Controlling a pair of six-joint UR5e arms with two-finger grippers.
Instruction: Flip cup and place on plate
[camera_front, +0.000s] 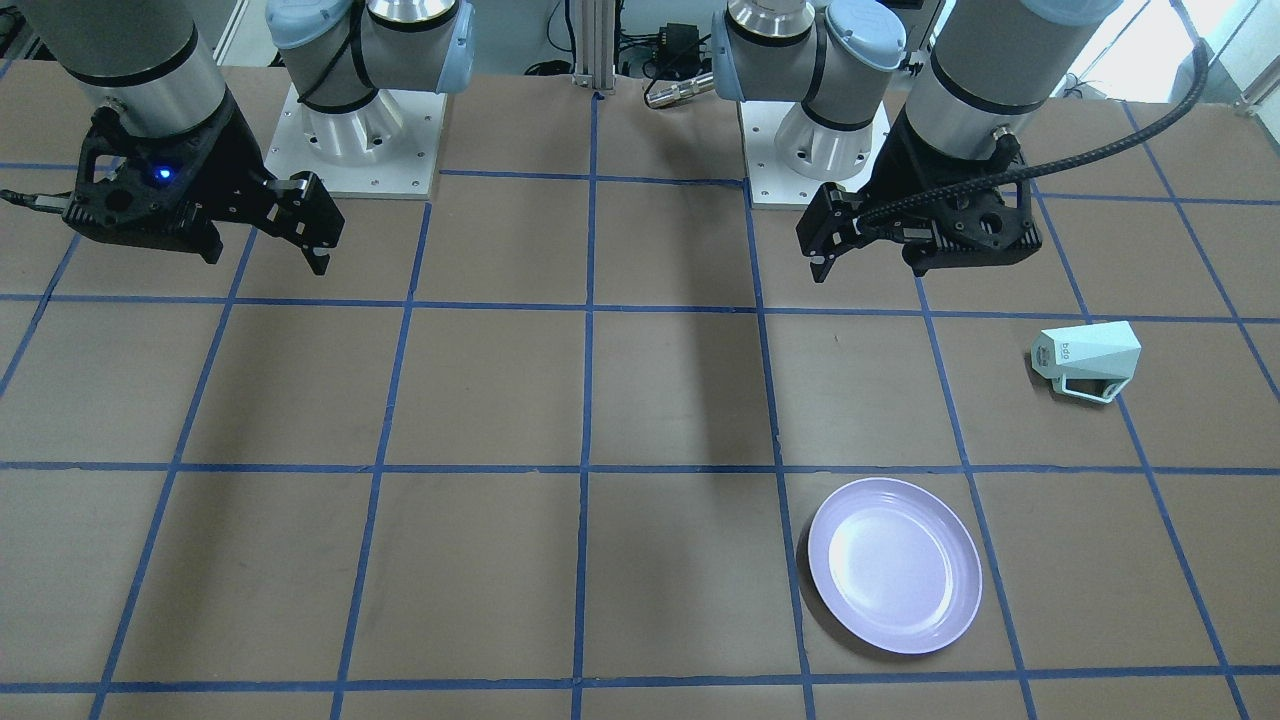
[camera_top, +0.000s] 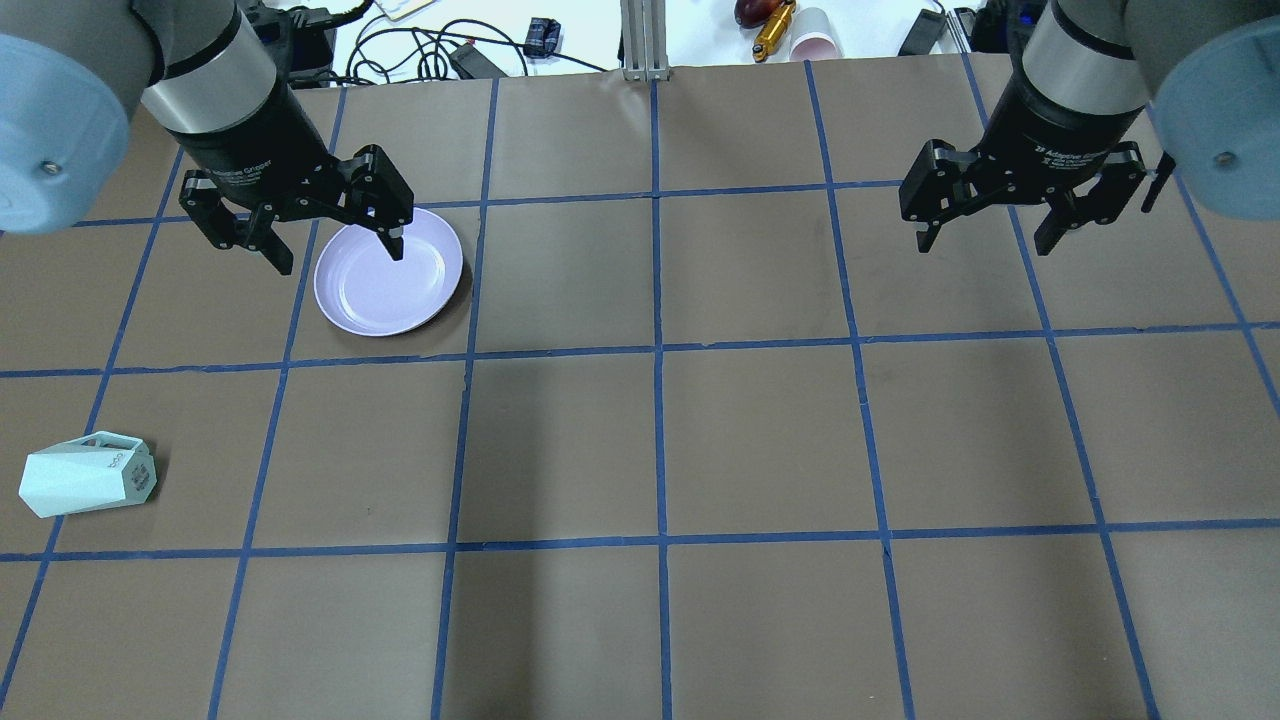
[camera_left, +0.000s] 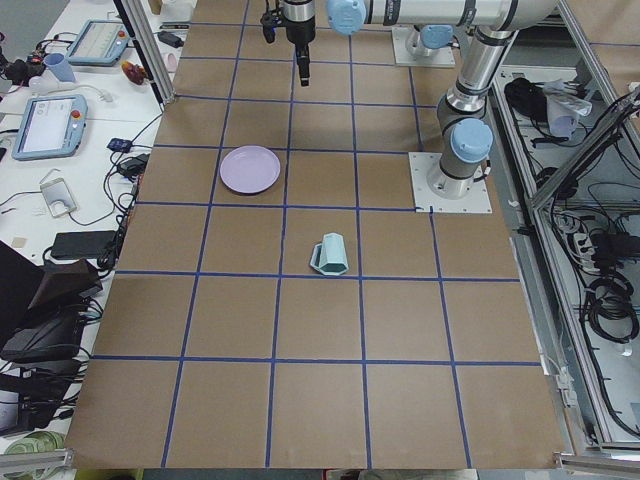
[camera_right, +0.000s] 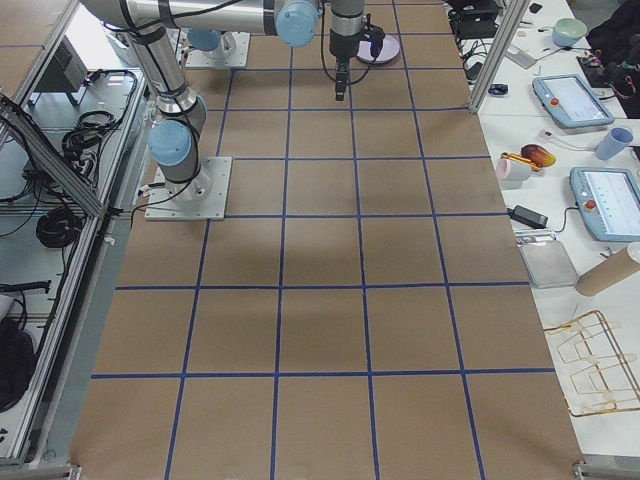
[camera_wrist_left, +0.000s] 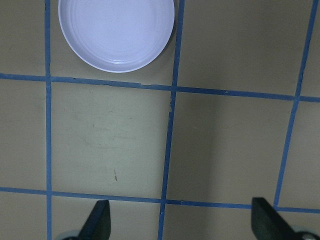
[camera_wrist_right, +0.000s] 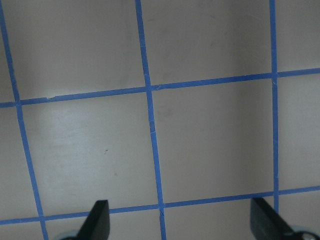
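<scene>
plate (camera_top: 380, 292) (edge behind left jaws)

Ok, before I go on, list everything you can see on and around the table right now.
cup: one, pale mint green, lying on its side on the table's left part, about midway between the robot's edge and the far edge
plate: one, pale lavender, flat on the table's left part, farther from the robot than the cup, nothing on it
table: one, brown with a blue tape grid
paper cup: one, pinkish, beyond the table's far edge
cables: several, black, beyond the far edge
left gripper: one, black, open, raised above the table, holding nothing
right gripper: one, black, open, raised above the table's right part, holding nothing
</scene>
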